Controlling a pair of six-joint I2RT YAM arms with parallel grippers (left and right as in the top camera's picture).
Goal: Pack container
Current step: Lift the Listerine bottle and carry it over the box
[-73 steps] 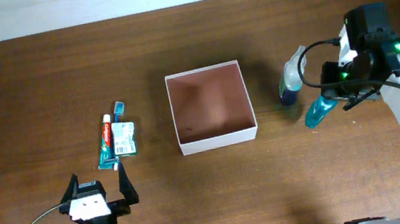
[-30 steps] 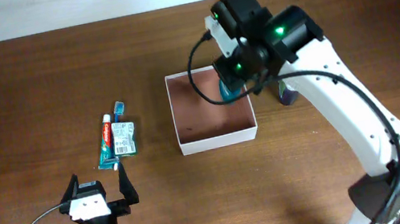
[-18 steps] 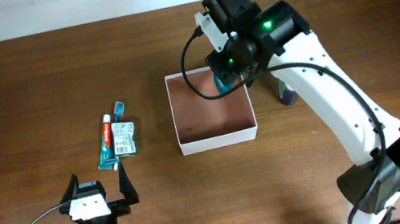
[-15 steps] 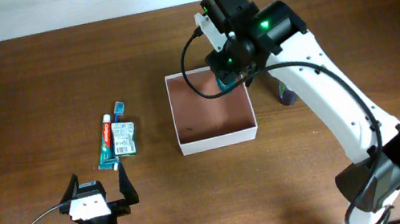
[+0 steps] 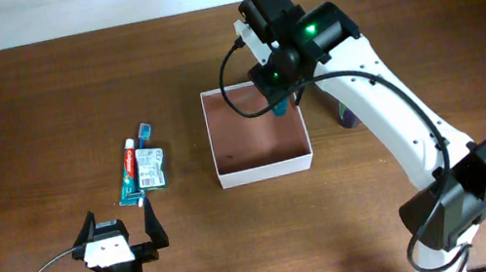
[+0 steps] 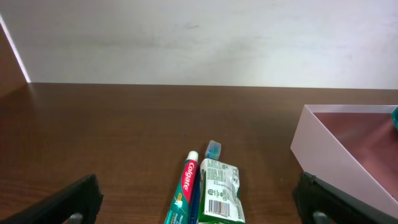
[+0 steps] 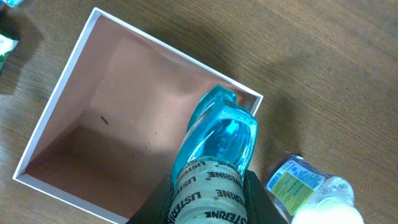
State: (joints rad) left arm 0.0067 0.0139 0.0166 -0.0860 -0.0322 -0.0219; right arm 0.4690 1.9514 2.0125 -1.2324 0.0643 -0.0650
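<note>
The container (image 5: 263,165) is a square white box with a reddish-brown inside, at mid-table; it also shows in the right wrist view (image 7: 56,117) and at the right edge of the left wrist view (image 6: 323,144). My right gripper (image 5: 277,103) is shut on a blue Listerine bottle (image 7: 216,146) and holds it above the box's far right corner. A second, clear bottle with a white cap (image 5: 349,116) stands right of the box, also in the right wrist view (image 7: 311,186). My left gripper (image 5: 122,237) is open and empty, near the table's front left.
A Colgate toothpaste tube (image 5: 129,173), a blue toothbrush (image 5: 143,131) and a green packet (image 5: 151,168) lie together left of the box, just beyond my left gripper; they show in the left wrist view (image 6: 211,190). A white wall runs along the table's far edge.
My right arm has carried the blue bottle from the table right of the box to above the box's far right corner. The left arm has not moved.
</note>
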